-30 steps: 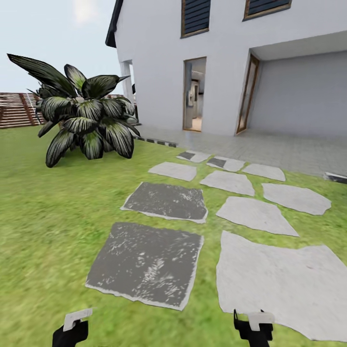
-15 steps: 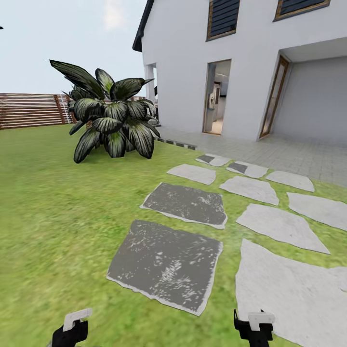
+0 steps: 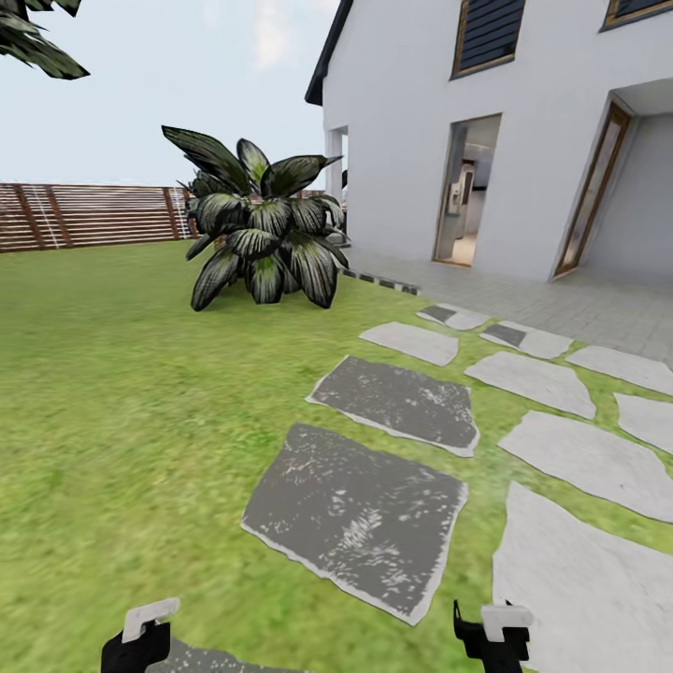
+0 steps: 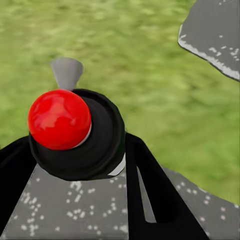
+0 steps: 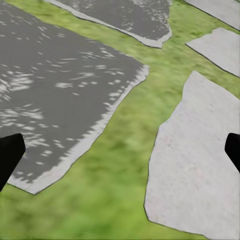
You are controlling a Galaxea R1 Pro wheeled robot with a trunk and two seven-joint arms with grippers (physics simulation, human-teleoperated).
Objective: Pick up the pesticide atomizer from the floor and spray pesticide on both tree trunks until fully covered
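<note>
**Head view: lawn and stepping stones, atomizer in the left gripper**

Head view looked over the grass (image 3: 112,393) toward a white house (image 3: 411,121) with an open doorway. A dark, broad-leaved bush (image 3: 262,234) stood on the lawn in front of a brown slat fence (image 3: 84,215). Grey stepping stones (image 3: 360,519) ran from the near ground toward the paving by the house. A few dark leaves (image 3: 33,37) hung in at the upper left corner.

The left gripper (image 3: 140,636) and right gripper (image 3: 493,631) sat low at the bottom edge, well apart.

In the left wrist view, the atomizer (image 4: 82,137), a black round body with a red ball on it and a grey nozzle, sat between the black fingers (image 4: 150,190), which looked clenched on it, above a speckled stone and grass.

In the right wrist view, the right fingertips stood far apart at the two edges, jaws released and holding nothing, over a dark stone, a pale stone and a strip of grass between them.
</note>
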